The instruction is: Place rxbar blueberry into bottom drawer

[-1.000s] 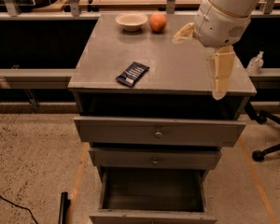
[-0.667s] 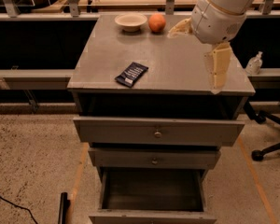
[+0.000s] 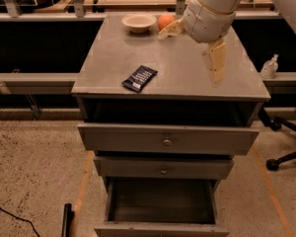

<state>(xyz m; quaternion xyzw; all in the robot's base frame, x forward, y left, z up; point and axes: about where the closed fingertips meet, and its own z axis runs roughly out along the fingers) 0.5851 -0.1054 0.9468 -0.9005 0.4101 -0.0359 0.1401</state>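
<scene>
End effector spread wide and empty above the tabletop; snack bar not grasped.
The end effector hangs to the right of the bar and a bit behind it, well apart. The bar lies flat and angled near the front-left edge: dark navy wrapper, white lettering, white strip at the near end. Bowl and orange sit behind the bar. Bottom drawer is pulled open below it, dark inside.
</scene>
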